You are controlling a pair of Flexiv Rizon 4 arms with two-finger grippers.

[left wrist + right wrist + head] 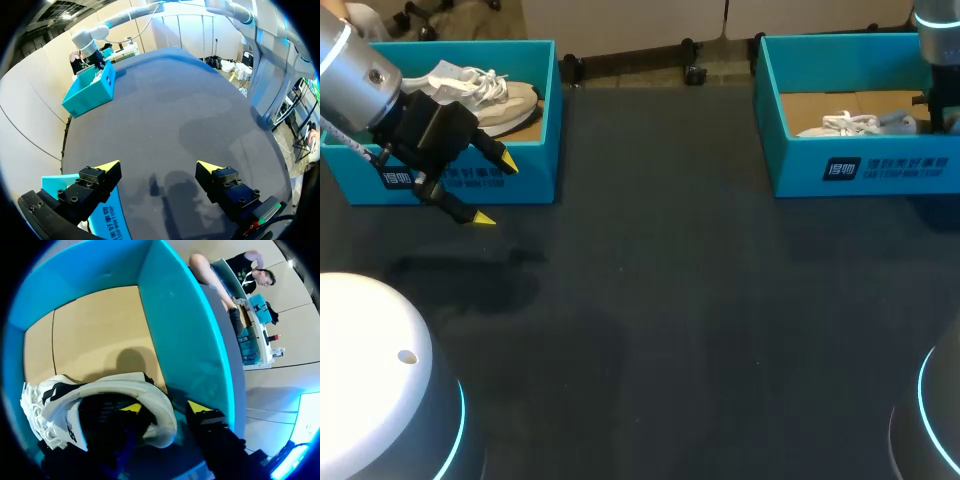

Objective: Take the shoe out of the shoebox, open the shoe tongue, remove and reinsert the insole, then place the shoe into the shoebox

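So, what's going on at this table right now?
The right gripper is down inside the right shoebox, its open fingers either side of the heel rim of the white shoe there, opening wider. The left gripper hangs open and empty over the table beside the left shoebox, which holds another shoe.

My left arm (350, 70) comes in from the far left corner and slants down. The left gripper (496, 192) hangs in the air, its yellow tips wide apart and holding nothing. My right arm (935, 60) reaches down at the far right. The right gripper (165, 409) has one finger inside the shoe (95, 395) and one outside its heel. They do not seem to squeeze it.
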